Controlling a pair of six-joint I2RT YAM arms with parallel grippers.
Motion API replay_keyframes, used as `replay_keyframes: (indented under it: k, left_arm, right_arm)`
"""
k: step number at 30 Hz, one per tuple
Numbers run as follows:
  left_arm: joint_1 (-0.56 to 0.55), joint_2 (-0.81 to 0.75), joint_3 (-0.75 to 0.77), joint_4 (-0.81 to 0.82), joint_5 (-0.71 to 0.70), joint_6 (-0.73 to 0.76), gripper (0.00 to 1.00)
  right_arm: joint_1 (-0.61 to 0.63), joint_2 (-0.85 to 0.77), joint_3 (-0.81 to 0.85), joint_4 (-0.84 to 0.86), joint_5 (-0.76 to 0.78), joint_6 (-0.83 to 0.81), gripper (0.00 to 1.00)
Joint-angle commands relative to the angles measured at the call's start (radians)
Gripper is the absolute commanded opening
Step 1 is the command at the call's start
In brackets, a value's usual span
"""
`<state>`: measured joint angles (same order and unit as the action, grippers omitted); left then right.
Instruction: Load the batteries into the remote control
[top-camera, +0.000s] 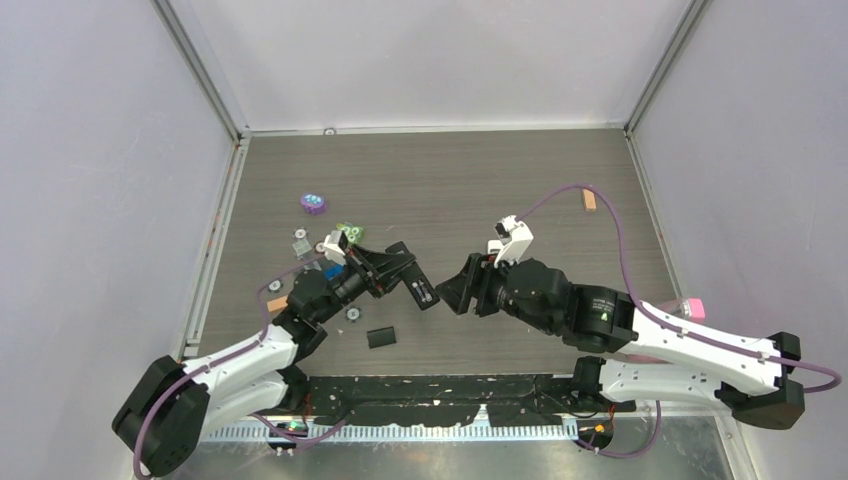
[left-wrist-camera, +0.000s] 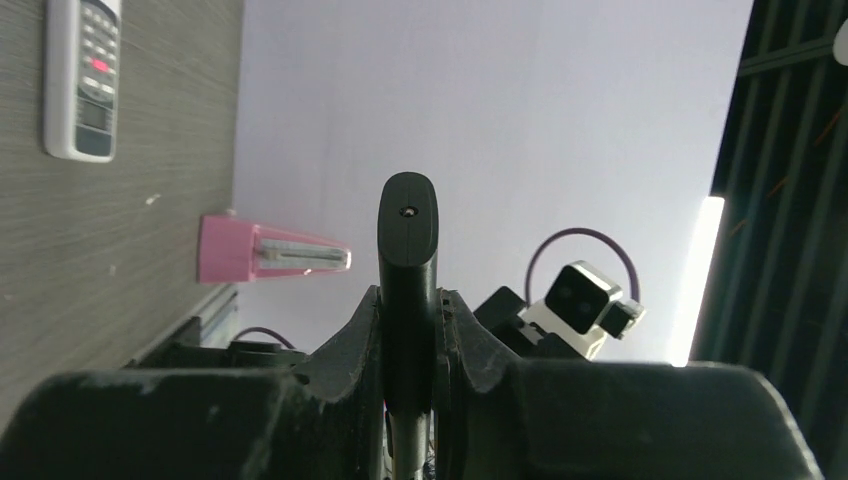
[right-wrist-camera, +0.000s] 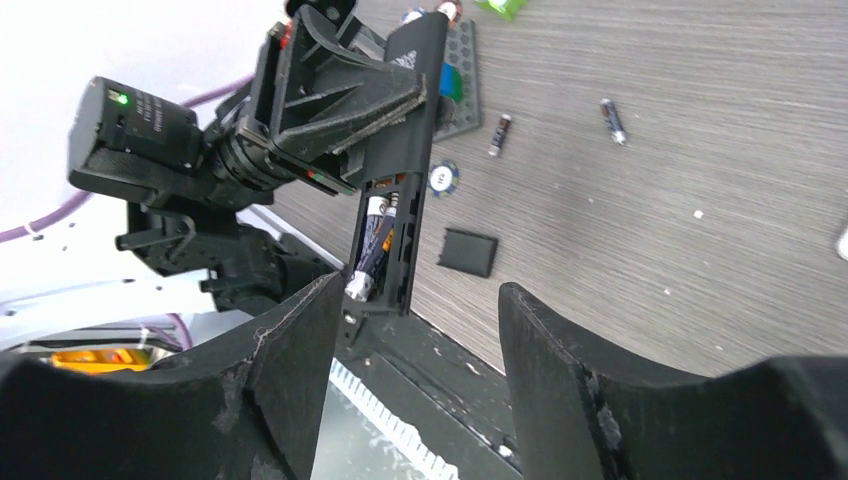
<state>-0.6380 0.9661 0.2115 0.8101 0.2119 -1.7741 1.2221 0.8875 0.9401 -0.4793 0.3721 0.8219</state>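
Nearest us, the small black cover lies flat on the counter, on its own, just near of the arms' meeting point. Up from there, mid-counter, the left gripper has its jaws clenched on the black remote, holding it clear of the counter with its free end angled right toward the other arm. From the right wrist view the remote's back is open, and a battery sits in the bay, silvery end showing. There may be a second one beside it, hard to tell.

The right gripper faces that free end from just beside it. Its jaws are spread wide and grasp nothing, and the remote's tip shows in the gap between them without touching either one.

Just past the remote, a small round disc lies on the counter. Further out, two loose batteries lie apart from each other on the bare wood grain.

Beyond the left arm, a green piece and, further still, a purple piece. On the right edge is a pink block. The left wrist view shows a white remote lying flat. Far right, a small tan block.
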Motion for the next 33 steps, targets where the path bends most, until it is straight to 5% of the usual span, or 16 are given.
replay_keyframes:
  k: [1, 20, 33]
  left_arm:
    - [-0.018, -0.052, 0.07, -0.022, 0.009, -0.155, 0.0]
    - [-0.019, -0.166, 0.103, -0.239, -0.027, -0.107, 0.0]
    - [-0.02, -0.155, 0.108, -0.216, -0.002, -0.108, 0.0]
  right_arm:
    - [0.006, -0.018, -0.018, 0.185, -0.012, 0.026, 0.64]
    - [0.005, -0.01, -0.08, 0.317, -0.127, 0.066, 0.69]
    - [0.006, -0.034, -0.155, 0.339, -0.098, 0.139, 0.65]
